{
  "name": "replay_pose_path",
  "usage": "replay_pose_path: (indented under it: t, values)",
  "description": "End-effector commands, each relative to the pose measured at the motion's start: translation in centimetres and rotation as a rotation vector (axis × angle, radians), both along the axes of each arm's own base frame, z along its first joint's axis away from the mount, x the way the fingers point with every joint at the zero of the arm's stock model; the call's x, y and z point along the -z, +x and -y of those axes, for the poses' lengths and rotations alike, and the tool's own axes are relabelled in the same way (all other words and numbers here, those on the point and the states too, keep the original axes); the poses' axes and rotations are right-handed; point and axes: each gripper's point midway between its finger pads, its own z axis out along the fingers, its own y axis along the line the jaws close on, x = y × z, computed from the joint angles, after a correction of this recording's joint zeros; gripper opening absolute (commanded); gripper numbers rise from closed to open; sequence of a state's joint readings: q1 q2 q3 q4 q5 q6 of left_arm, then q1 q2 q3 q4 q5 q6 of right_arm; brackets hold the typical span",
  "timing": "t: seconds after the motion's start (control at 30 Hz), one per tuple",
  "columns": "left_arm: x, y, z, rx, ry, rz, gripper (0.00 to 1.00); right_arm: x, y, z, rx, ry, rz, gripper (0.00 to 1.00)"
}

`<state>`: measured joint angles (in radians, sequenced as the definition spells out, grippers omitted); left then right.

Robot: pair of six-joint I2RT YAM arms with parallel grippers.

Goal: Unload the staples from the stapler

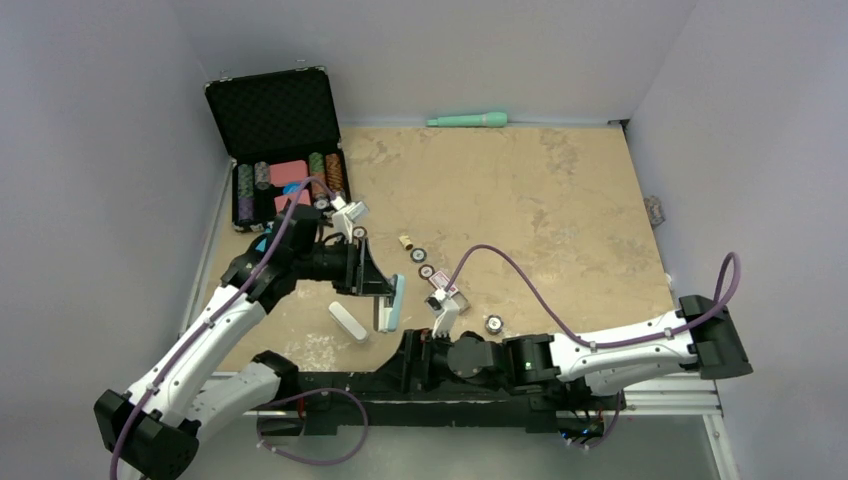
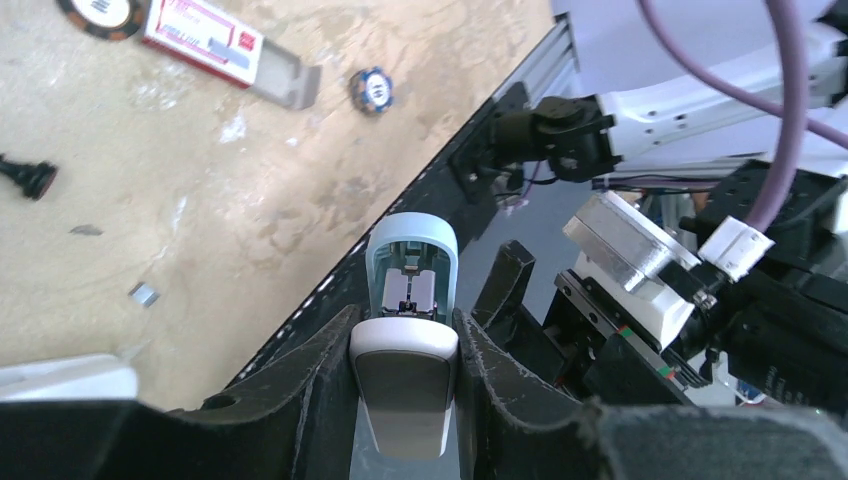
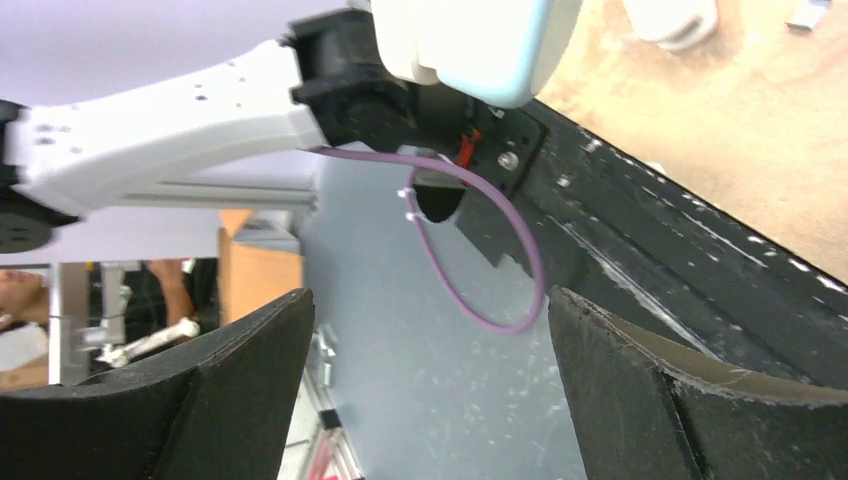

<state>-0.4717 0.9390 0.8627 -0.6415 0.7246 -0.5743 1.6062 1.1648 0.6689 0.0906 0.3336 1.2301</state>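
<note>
Left claw (image 2: 405, 335) clamps the pale-blue stapler (image 2: 410, 265); right claw (image 3: 430, 340) gapes wide, empty, at its five o'clock.

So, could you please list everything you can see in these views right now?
stapler: one, pale blue and white, held at the near edge
case: one, black, open, far left, chips inside
loose chips: at least four, dark, mid-table
staple box: one, red and white, mid-table
white oblong piece: one, lying left of the stapler
wand-shaped tool: one, mint green, far edge
table: one, tan
left gripper: one, black, shut on the stapler
right gripper: one, black, open, near the stapler
</note>
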Motion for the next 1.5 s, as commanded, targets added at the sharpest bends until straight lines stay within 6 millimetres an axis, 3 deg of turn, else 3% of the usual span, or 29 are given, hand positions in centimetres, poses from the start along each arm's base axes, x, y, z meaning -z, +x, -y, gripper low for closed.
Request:
replay_pose_path:
  t: [0.0, 0.13, 0.3, 0.63, 0.8, 1.17, 1.47]
  values:
    - [-6.5, -0.3, 1.3, 0.01, -0.184, 0.065, 0.0, -6.3, 1.5, 0.3, 0.115, 0.183, 0.059, 0.92]
    - [-7.9, -0.7, 1.3, -0.011, -0.239, 0.053, 0.0, -9.3, 0.9, 1.1, 0.124, 0.298, 0.13, 0.92]
    - [-10.4, -1.8, 1.3, -0.014, -0.343, 0.071, 0.0, -10.0, 0.7, 1.5, 0.125, 0.282, 0.154, 0.93]
    - [-15.2, -4.5, 0.8, 0.028, -0.517, 0.115, 0.0, -14.3, 1.5, 4.3, 0.139, 0.499, 0.222, 0.9]
    - [-16.7, -5.2, 0.8, 0.06, -0.601, 0.114, 0.0, -16.2, 1.4, 4.2, 0.126, 0.511, 0.278, 0.9]
    - [-18.2, -6.2, 0.5, 0.074, -0.665, 0.114, 0.0, -19.9, 2.8, 4.4, 0.192, 0.501, 0.352, 0.9]
    - [-18.8, -6.6, 0.2, 0.07, -0.687, 0.13, 0.0, -20.7, 4.0, 4.1, 0.249, 0.465, 0.359, 0.9]
